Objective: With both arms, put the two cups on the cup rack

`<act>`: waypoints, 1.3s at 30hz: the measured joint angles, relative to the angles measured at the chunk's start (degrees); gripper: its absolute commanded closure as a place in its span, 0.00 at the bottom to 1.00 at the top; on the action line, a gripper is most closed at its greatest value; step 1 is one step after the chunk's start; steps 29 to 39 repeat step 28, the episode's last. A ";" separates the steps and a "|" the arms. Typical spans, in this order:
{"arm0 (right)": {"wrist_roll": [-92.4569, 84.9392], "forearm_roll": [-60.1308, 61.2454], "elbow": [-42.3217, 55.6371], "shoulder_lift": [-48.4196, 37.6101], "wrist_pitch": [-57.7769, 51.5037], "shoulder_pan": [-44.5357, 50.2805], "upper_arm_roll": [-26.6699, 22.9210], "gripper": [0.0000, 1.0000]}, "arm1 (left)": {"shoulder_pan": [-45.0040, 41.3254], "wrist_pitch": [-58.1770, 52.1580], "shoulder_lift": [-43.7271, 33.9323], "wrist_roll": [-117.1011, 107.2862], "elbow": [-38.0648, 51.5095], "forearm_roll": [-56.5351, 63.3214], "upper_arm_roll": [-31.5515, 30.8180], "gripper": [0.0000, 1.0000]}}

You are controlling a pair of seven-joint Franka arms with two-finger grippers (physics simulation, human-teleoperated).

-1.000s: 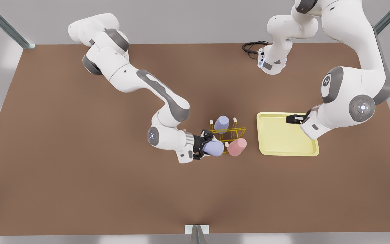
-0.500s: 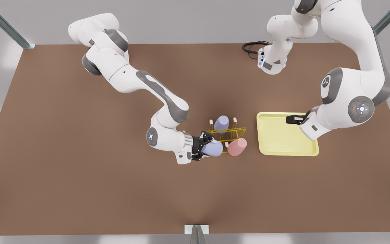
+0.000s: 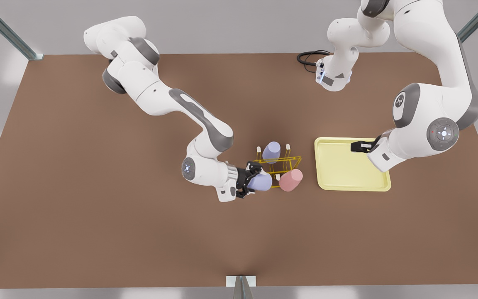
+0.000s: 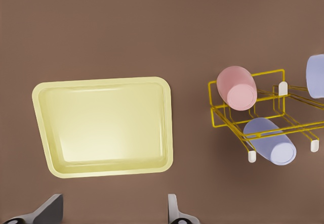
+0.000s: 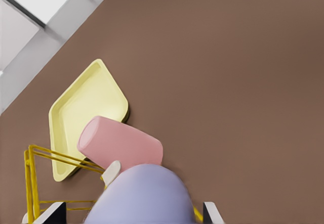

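Observation:
My right gripper (image 3: 252,181) is shut on a lavender-blue cup (image 3: 262,181), holding it on its side at the corner of the yellow wire cup rack (image 3: 292,159) on the front view's left. In the right wrist view this cup (image 5: 144,196) sits between the fingers (image 5: 50,214), against a white-tipped peg (image 5: 112,172). A pink cup (image 3: 291,180) lies tilted on the rack's near side, and another lavender cup (image 3: 271,152) rests on its far side. My left gripper (image 3: 357,146) hovers open over the tray, with its fingers (image 4: 174,211) wide apart.
A pale-yellow flat tray (image 3: 353,187) lies on the brown table on the front view's right of the rack. A black cable (image 3: 307,57) loops at the table's back edge. Metal posts stand at the table's corners.
The right wrist has shifted a little, and the held lavender cup has moved slightly toward the front view's left at the rack's corner. The left arm has barely moved.

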 measured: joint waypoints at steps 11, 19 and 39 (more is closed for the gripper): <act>1.09 -2.72 0.81 -10.02 -9.58 -2.66 -11.54 0.00 | -0.01 -0.05 0.00 0.03 0.04 0.04 -0.03 0.00; 6.56 -32.41 -1.84 -33.37 -44.46 -6.58 -35.38 0.00 | -0.20 -1.23 -0.36 0.07 0.17 0.12 -0.23 0.00; 13.84 -34.81 -18.51 -50.94 -57.77 -12.57 -31.04 0.00 | -0.01 -2.10 -0.44 0.06 0.36 0.03 -0.15 0.00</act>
